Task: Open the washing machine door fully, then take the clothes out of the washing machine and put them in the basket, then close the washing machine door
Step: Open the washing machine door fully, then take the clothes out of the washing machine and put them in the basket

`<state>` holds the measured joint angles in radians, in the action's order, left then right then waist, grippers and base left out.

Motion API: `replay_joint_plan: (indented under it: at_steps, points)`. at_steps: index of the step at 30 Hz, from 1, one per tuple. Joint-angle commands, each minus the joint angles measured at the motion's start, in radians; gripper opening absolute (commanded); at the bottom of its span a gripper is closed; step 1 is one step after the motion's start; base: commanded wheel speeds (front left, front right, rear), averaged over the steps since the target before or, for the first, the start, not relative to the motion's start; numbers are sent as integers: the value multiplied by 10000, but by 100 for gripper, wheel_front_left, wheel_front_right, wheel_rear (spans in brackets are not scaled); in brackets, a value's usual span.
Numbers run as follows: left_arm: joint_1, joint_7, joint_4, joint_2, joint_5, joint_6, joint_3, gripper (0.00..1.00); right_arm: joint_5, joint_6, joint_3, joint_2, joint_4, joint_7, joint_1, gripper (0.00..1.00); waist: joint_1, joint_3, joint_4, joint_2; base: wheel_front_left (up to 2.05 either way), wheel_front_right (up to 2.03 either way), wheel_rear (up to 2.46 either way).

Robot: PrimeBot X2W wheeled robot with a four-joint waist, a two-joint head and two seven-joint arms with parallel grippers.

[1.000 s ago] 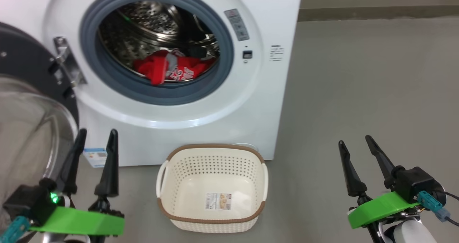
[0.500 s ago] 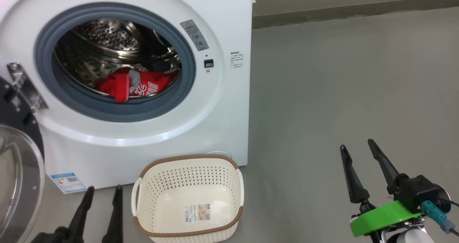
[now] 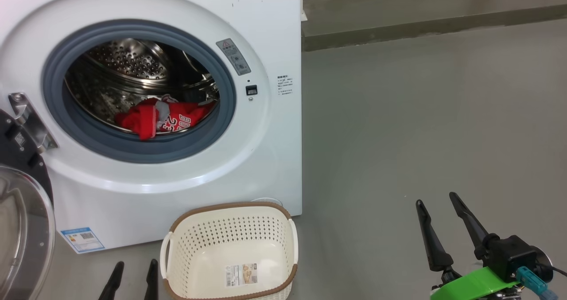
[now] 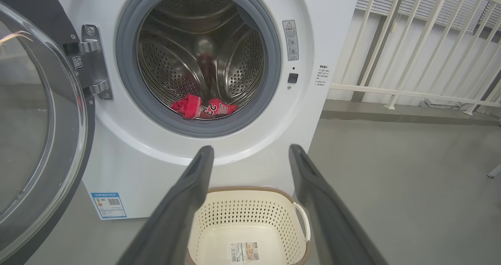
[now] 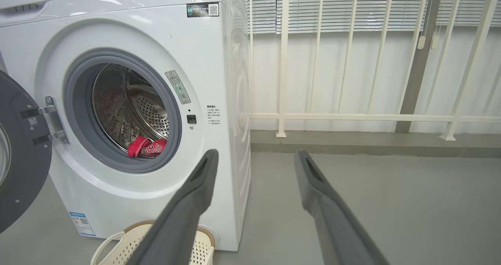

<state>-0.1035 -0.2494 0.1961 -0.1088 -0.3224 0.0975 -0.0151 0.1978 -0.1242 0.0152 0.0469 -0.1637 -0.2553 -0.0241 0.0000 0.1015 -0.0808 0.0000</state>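
The white washing machine [image 3: 274, 38] stands with its round door [image 3: 22, 229] swung open to the left, glass bowl facing out. Red clothes [image 3: 155, 116] lie at the front of the steel drum, also seen as clothes [image 4: 203, 107] and clothes [image 5: 146, 147]. The cream basket [image 3: 230, 205] sits on the floor below the opening, with nothing in it but a sticker. My left gripper [image 3: 136, 269] is open, low and left of the basket, holding nothing. My right gripper [image 3: 435, 200] is open over bare floor, far right of the machine.
Grey floor [image 3: 421, 114] stretches to the right of the machine. A low kerb [image 3: 421, 25] and a white railing [image 5: 352, 116] run behind it. The open door [image 4: 39, 112] takes up the space at the machine's left.
The head camera has moved, shifting the whole picture left and down. The left gripper now shows lower, only its fingertips above the bottom edge. Both grippers stay open.
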Motion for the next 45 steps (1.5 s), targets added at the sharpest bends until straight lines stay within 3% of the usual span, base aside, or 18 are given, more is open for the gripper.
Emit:
replay_joint_plan:
  at_steps: [1, 17, 26, 45]
  points:
    - [228, -122, -200, -53, 143, 57, -407, 100, 13, -65, 271, 34, 232, -65, 179, 100, 0, 24, 11, 0, 0, 0, 0]
    - [251, -123, -370, 226, 566, -132, -936, 100, -117, -65, 353, 34, 139, -65, 168, 100, 0, 106, -25, 0, 0, 0, 0]
    - [109, -123, -824, 331, 242, 110, -787, 100, -48, -65, 362, 34, 29, -65, 116, 100, 0, 131, -10, 0, 0, 0, 0]
    - [152, -92, -588, 109, 647, -476, -797, 100, -18, -65, 446, 34, -25, -65, 145, 100, 0, 27, 45, 0, 28, -28, 0]
